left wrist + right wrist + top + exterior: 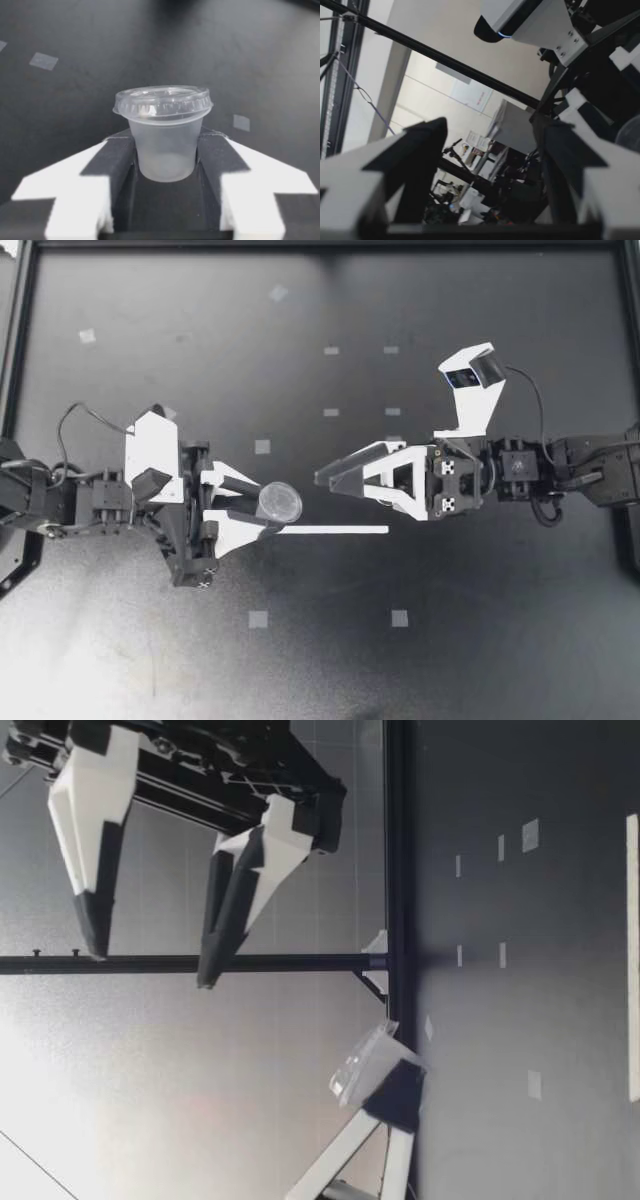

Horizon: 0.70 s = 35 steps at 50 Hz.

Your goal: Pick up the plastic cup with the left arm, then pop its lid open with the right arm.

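So, two arms and exactly one cup here. My left gripper (pixel 266 504) is clamped on a small clear plastic cup (pixel 280 502) with a clear round lid (pixel 281 500) pressed onto it. One lid, one cup. From the left wrist view the cup (pixel 162 135) sits squarely between the two dark finger pads (pixel 117 157), each touching one side of it, with the lid rim just above them. In the low view the cup (pixel 368 1062) looks tilted and sits low over the matte black table (pixel 560 1120). Its base doesn't touch the surface.

My right gripper (pixel 330 477) is holding nothing. Its tips point at the cup from near by without touching it. In the low view its two fingers (pixel 95 920) are spread wide and hang well above the table. The right wrist view shows the same wide gap in the right gripper (pixel 490 130).

Also on the table: one long thin white strip (pixel 335 530) lying flat just beside the left gripper's fingers, plus small pale tape squares (pixel 258 619). I count nine clear ones from above, maybe a couple more half hidden by the arms.
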Each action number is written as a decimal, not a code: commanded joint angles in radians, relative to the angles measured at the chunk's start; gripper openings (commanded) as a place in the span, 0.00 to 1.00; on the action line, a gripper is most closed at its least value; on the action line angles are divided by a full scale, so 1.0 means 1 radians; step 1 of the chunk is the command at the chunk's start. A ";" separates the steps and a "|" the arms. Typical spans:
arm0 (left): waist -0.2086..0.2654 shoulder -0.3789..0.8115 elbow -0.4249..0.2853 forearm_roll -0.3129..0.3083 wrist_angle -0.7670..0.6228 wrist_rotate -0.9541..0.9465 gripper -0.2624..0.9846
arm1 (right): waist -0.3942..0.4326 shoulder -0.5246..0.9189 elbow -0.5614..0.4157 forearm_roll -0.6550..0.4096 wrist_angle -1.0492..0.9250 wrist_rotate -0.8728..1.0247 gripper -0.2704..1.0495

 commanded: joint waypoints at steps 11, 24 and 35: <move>0.002 -0.011 -0.015 0.003 -0.011 0.002 0.40 | -0.006 -0.023 -0.008 0.002 0.023 -0.029 0.73; 0.002 -0.011 -0.015 0.005 -0.011 0.002 0.40 | -0.006 -0.021 -0.008 0.002 0.026 -0.029 0.73; 0.002 -0.011 -0.017 0.006 -0.011 0.002 0.40 | -0.006 -0.021 -0.008 0.000 0.026 -0.029 0.73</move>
